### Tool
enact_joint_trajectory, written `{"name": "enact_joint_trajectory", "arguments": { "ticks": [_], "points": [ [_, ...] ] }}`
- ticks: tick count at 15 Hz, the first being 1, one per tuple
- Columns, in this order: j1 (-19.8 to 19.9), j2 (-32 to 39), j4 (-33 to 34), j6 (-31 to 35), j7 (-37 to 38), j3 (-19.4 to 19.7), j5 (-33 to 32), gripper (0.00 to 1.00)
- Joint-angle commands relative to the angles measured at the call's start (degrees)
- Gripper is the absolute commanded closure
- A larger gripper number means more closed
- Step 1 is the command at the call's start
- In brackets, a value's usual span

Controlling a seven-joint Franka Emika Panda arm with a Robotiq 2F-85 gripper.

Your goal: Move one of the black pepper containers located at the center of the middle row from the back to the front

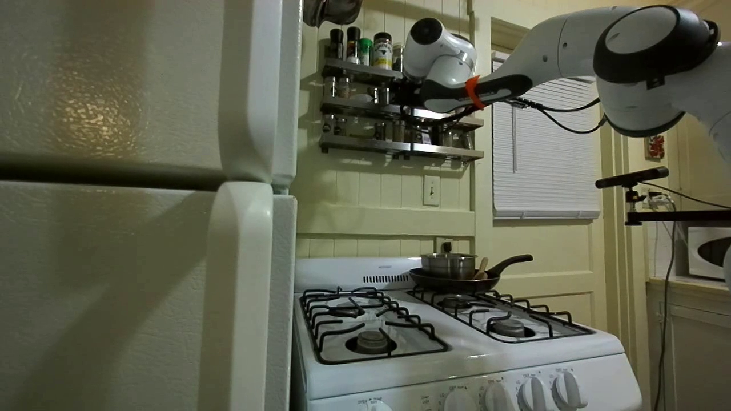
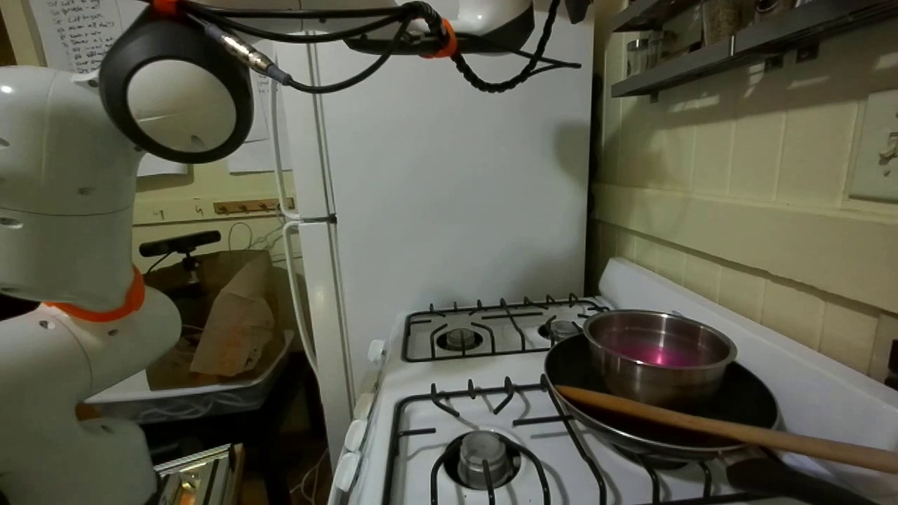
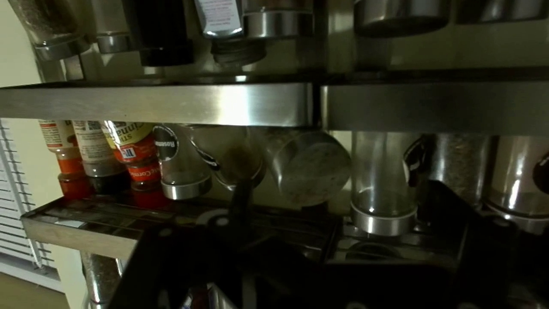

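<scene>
The wrist view stands upside down. The middle row (image 3: pixel 171 103) is a metal rail shelf lined with jars; it also shows in an exterior view (image 1: pixel 354 107). My gripper (image 3: pixel 339 189) is open at this row, its dark fingers spread wide. Between the fingers, a jar with a grey lid (image 3: pixel 315 169) is tilted with its lid toward the camera, near the gap between the two rails. Beside it, a clear glass jar with a silver lid (image 3: pixel 384 184) stands upright, close to one finger. Neither is visibly gripped. No pepper label is readable. The arm mostly hides the gripper in one exterior view; in the other it is out of frame.
A rosemary jar (image 3: pixel 180 163) and a cinnamon bottle (image 3: pixel 133 150) stand in the same row. The upper tier's rail (image 3: pixel 81 238) is close to the gripper. Lower-tier jars (image 3: pixel 165 34) stand beyond the middle rail. Below are the stove (image 1: pixel 371 371) and a pot (image 1: pixel 448 265) in a pan.
</scene>
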State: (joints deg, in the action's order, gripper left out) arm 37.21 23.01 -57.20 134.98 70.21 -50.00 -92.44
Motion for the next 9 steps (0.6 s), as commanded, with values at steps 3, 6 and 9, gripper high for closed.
{"name": "enact_joint_trajectory", "arguments": {
  "ticks": [3, 6, 9],
  "points": [
    [-1.4, 0.9, 0.8, -1.1, 1.8, 1.0, -2.1, 0.00],
    [-2.0, 1.1, 1.1, -2.0, 3.1, 2.0, -2.9, 0.00],
    [-2.8, 1.4, 1.5, -2.5, 5.2, 3.5, -5.4, 0.00]
  ]
}}
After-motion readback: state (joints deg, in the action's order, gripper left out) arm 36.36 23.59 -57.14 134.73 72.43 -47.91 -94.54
